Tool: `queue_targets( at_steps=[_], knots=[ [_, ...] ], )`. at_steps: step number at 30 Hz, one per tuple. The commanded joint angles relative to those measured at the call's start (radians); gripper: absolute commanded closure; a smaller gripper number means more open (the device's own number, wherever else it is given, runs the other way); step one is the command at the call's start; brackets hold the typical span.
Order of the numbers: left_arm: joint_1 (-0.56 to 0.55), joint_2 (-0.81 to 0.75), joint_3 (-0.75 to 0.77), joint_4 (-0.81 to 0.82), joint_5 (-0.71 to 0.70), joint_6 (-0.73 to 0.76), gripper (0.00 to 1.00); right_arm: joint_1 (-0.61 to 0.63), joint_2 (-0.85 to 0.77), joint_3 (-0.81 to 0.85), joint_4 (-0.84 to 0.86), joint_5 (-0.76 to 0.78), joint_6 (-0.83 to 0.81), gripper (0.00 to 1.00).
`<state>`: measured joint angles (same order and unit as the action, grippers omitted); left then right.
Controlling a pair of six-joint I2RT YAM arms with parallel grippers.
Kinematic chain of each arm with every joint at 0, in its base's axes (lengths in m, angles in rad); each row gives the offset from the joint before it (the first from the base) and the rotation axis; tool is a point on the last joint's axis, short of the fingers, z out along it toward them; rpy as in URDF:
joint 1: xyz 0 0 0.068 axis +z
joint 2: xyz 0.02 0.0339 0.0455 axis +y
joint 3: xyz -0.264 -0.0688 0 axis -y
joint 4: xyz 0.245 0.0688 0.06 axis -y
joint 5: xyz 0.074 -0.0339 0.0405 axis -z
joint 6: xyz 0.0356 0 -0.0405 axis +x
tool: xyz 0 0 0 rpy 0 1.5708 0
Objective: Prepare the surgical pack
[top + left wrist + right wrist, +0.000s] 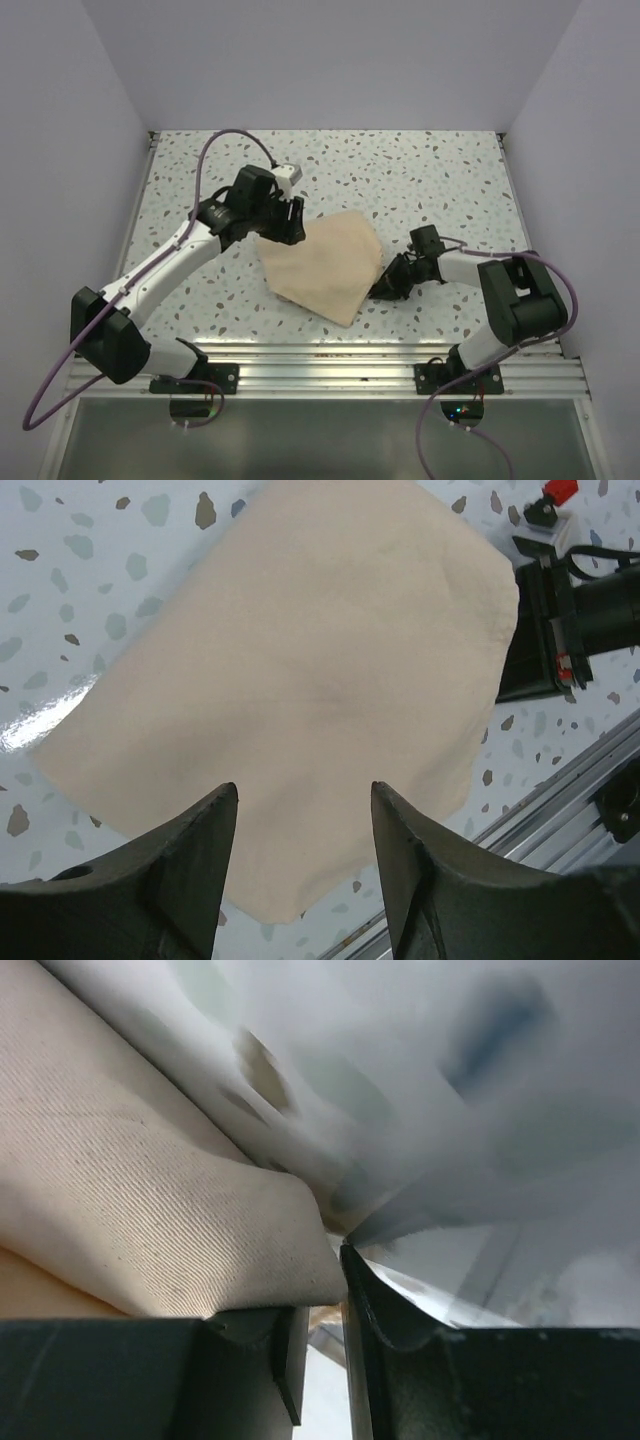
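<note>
Folding in progress: surgical pack (325, 262) lies on the table (430, 180), my right claw (382, 291) pinching its right corner, my left claw (303, 790) open and empty above. Next, I judge: a left-claw grip for another fold.

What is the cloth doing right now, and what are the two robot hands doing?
surgical pack, lying mostly flat on the table, its right edge pinched.
left gripper, jaws wide open over the pack, holding nothing.
right gripper, jaws nearly closed, seemingly pinching the pack's edge.
</note>
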<state>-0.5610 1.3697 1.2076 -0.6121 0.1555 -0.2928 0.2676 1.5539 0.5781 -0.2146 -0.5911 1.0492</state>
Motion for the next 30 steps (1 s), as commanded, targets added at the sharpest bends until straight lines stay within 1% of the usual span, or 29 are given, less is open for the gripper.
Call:
queue_targets(
  at_steps=[1, 3, 4, 6, 7, 9, 10, 12, 13, 14, 15, 17, 19, 21, 24, 30],
  knots=[
    [-0.031, 0.018, 0.017, -0.021, 0.033, 0.034, 0.4, -0.002, 0.119, 0.159, 0.054, 0.04, -0.05, 0.77],
    [-0.057, 0.026, 0.02, -0.026, 0.004, 0.034, 0.4, -0.001, 0.181, 0.238, 0.038, 0.016, -0.074, 0.76],
    [-0.066, 0.032, 0.024, -0.026, -0.029, 0.032, 0.4, -0.001, 0.249, 0.318, 0.015, 0.007, -0.099, 0.76],
    [-0.088, 0.057, 0.038, -0.04, -0.071, 0.027, 0.39, -0.001, 0.306, 0.403, -0.011, -0.003, -0.132, 0.75],
    [-0.115, 0.071, 0.056, -0.047, -0.117, 0.024, 0.34, -0.001, 0.351, 0.484, -0.046, -0.007, -0.167, 0.73],
    [-0.149, 0.12, 0.082, -0.077, -0.152, 0.017, 0.34, -0.008, 0.403, 0.575, -0.103, -0.01, -0.221, 0.71],
    [-0.186, 0.155, 0.108, -0.086, -0.225, 0.009, 0.33, -0.014, 0.425, 0.67, -0.203, 0.006, -0.295, 0.68],
    [-0.242, 0.193, 0.153, -0.118, -0.287, -0.002, 0.33, -0.053, 0.456, 0.727, -0.276, 0.014, -0.356, 0.6],
    [-0.261, 0.216, 0.17, -0.132, -0.348, 0.0, 0.33, -0.07, 0.448, 0.735, -0.314, 0.017, -0.403, 0.55],
    [-0.279, 0.26, 0.187, -0.15, -0.387, 0.001, 0.33, -0.105, 0.425, 0.729, -0.336, 0.04, -0.426, 0.42],
    [-0.312, 0.284, 0.217, -0.187, -0.452, -0.002, 0.33, -0.12, 0.407, 0.712, -0.377, 0.051, -0.474, 0.37],
    [-0.33, 0.342, 0.234, -0.231, -0.5, -0.017, 0.33, -0.149, 0.371, 0.683, -0.407, 0.089, -0.518, 0.25],
    [-0.347, 0.371, 0.234, -0.239, -0.557, -0.029, 0.33, -0.153, 0.312, 0.629, -0.416, 0.091, -0.552, 0.23],
    [-0.349, 0.387, 0.237, -0.242, -0.603, -0.035, 0.33, -0.153, 0.257, 0.558, -0.382, 0.053, -0.534, 0.23],
    [-0.349, 0.426, 0.251, -0.238, -0.617, -0.014, 0.33, -0.151, 0.195, 0.472, -0.333, 0.01, -0.505, 0.23],
    [-0.349, 0.48, 0.26, -0.245, -0.628, 0.011, 0.35, -0.151, 0.152, 0.414, -0.342, 0.024, -0.528, 0.23]
  ],
)
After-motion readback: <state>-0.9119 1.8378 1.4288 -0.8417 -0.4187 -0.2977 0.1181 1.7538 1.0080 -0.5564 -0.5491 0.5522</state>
